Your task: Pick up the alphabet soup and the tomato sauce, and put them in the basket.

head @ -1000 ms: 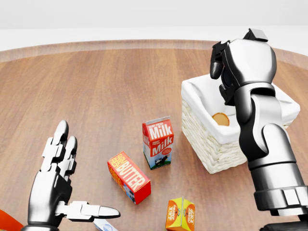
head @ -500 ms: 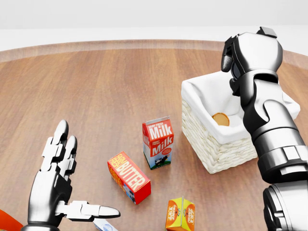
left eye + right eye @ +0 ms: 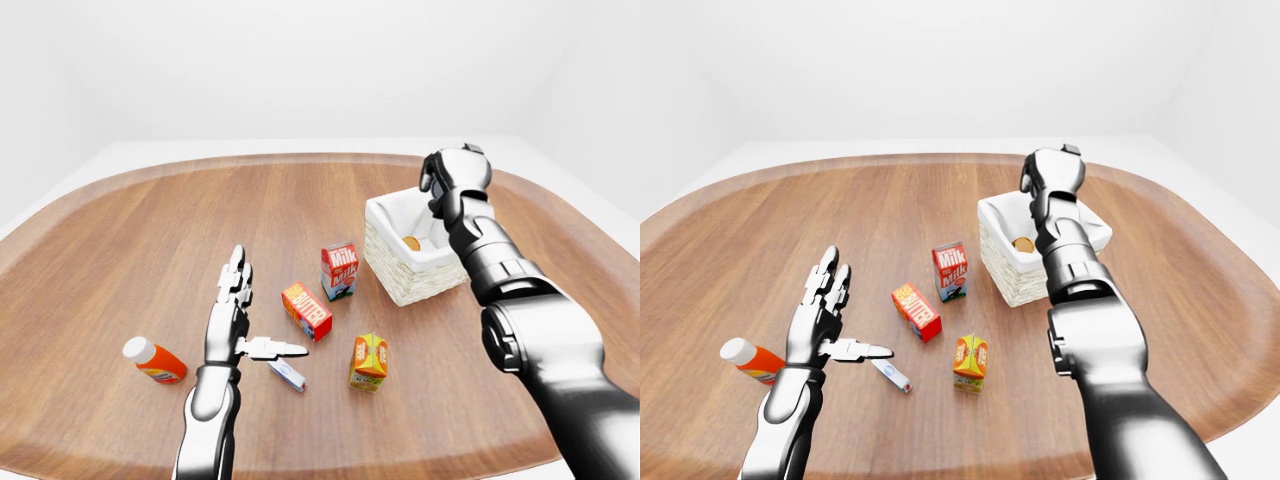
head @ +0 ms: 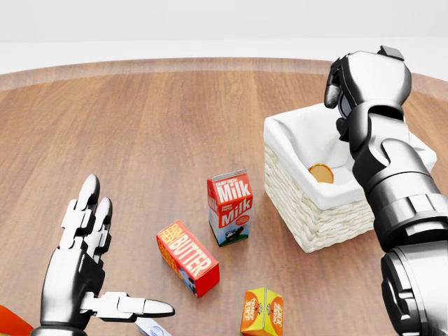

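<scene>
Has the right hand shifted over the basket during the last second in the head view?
Yes. The right hand has moved toward the view's right relative to the basket, which stayed put beside the milk carton.

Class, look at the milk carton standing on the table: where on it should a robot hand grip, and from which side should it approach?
Probably the milk carton is best taken across its flat side walls, below the gabled top, which is too sloped to pinch. It stands upright and apart from the butter box and the basket, so a level approach from the head view's left, where the open left hand waits, looks clear.
</scene>
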Robot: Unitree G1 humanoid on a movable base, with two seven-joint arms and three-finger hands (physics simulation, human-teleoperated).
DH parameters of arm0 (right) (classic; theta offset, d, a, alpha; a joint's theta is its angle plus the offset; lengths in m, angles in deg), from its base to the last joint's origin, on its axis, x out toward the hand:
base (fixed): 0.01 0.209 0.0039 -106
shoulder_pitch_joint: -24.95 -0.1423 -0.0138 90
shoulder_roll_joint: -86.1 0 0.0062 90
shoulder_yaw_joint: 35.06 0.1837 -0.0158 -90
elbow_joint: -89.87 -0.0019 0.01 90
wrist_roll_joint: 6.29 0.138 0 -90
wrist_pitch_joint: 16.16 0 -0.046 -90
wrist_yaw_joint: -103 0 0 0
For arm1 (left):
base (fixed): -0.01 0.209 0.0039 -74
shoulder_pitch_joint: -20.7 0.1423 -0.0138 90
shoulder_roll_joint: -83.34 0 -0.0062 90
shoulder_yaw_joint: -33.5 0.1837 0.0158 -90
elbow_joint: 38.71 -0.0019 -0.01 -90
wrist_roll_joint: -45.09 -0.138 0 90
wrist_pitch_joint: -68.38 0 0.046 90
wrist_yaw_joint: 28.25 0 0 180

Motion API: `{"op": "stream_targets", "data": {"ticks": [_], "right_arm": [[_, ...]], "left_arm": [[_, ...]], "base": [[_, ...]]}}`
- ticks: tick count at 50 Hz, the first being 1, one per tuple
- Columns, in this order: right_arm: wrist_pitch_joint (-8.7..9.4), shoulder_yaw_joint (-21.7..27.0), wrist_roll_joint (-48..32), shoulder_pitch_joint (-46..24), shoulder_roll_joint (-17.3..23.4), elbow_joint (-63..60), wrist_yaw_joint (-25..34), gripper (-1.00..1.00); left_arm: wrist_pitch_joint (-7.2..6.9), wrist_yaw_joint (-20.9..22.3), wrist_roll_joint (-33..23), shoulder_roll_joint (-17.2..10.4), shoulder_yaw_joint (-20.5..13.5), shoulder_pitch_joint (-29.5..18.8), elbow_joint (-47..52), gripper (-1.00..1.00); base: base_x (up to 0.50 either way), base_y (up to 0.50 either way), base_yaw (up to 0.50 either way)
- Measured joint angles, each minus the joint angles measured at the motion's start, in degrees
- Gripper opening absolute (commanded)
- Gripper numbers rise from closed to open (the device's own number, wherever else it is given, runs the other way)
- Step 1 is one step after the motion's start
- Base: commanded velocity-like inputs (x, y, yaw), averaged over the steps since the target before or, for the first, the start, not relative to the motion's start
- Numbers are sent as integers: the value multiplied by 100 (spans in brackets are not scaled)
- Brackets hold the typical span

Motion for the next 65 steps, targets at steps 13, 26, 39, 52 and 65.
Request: {"op": "stream_targets", "data": {"ticks": [13, 26, 39, 52, 65], "right_arm": [[0, -29, -37, 10, 39, 204, -12, -100], [0, -182, -493, -64, -19, 291, 72, -100], [0, -197, -807, -29, -125, 351, 101, -100], [0, -168, -831, 30, -214, 381, 43, -100], [0, -146, -714, 212, -313, 433, -122, -100]], "left_arm": [[0, 14, 5, -1, -4, -1, -4, 100], [0, 10, -5, 3, 6, 5, -4, 100], [0, 0, -10, 4, 10, -2, 10, 100], [0, 6, -5, 2, 9, 7, 1, 100], [0, 15, 0, -1, 4, 2, 18, 100]], "base": [[0, 0, 0], [0, 0, 0], [0, 0, 0], [0, 0, 0], [0, 0, 0]]}}
